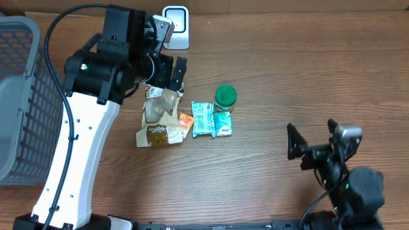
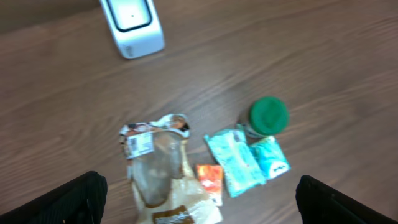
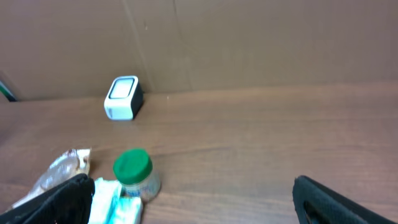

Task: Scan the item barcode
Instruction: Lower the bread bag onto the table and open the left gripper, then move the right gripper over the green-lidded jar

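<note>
A small group of items lies mid-table: a crumpled brown and clear bag (image 1: 160, 119) (image 2: 163, 171), an orange packet (image 1: 185, 121) (image 2: 209, 178), two teal packets (image 1: 203, 118) (image 2: 235, 162), and a green-lidded jar (image 1: 225, 97) (image 2: 268, 116) (image 3: 133, 170). A white barcode scanner (image 1: 176, 25) (image 2: 132, 23) (image 3: 122, 98) stands at the far edge. My left gripper (image 1: 168, 75) (image 2: 199, 190) hangs open above the bag's top end and holds nothing. My right gripper (image 1: 312, 135) (image 3: 193, 190) is open and empty, well to the right of the items.
A grey mesh basket (image 1: 22, 96) stands along the left edge of the table. A brown cardboard wall (image 3: 249, 43) rises behind the table. Bare wood (image 1: 319, 70) lies between the items and the right arm.
</note>
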Tool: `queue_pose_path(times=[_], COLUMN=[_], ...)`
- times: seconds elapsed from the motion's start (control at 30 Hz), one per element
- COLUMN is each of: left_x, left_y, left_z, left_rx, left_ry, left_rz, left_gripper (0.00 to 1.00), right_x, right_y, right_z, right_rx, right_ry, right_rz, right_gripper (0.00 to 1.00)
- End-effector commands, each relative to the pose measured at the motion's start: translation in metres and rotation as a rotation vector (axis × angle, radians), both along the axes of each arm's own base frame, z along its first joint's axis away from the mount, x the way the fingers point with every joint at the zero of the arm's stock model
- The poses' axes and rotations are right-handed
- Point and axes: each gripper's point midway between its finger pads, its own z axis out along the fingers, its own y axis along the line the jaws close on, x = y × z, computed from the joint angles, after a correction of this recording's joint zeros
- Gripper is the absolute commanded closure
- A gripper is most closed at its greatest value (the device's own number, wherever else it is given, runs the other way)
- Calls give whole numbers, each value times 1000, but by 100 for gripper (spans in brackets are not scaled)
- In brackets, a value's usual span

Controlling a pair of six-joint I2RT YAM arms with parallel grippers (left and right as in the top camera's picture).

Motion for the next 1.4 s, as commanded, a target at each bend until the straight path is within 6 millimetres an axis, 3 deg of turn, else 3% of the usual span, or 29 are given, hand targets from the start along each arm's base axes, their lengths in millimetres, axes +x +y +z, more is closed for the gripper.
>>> queue_pose_path(times=[0.0, 0.17, 0.43, 0.63, 0.73, 1.0, 1.2, 1.37], left_x=[11, 13, 15, 17, 18, 18, 20, 24], left_y=[19, 27, 54, 78, 86, 90, 95, 106], left_z=[1, 1, -1, -3, -3, -3, -2, 0], left_rx=[107, 140, 192, 179, 179, 184, 207, 256], left_ry=[-44, -55, -43, -24, -23, -21, -30, -53], left_rz=[52, 80, 158, 219, 239, 251, 262, 220], left_gripper=[0, 1, 1, 0, 1, 0, 0, 0], right_x=[14, 38, 72, 73, 72, 85, 103, 126], right_y=[1, 4, 11, 39, 54, 57, 60, 61], right_z=[30, 33, 6, -19, -17, -12, -21, -15], right_rx=[-10, -30, -44, 22, 65, 76, 97, 83], right_ry=[76, 255, 442, 553, 552, 526, 672, 799], right_rz=[-3, -2, 15, 160, 241, 250, 232, 215], right_gripper=[0, 0, 0, 0, 0, 0, 0, 0])
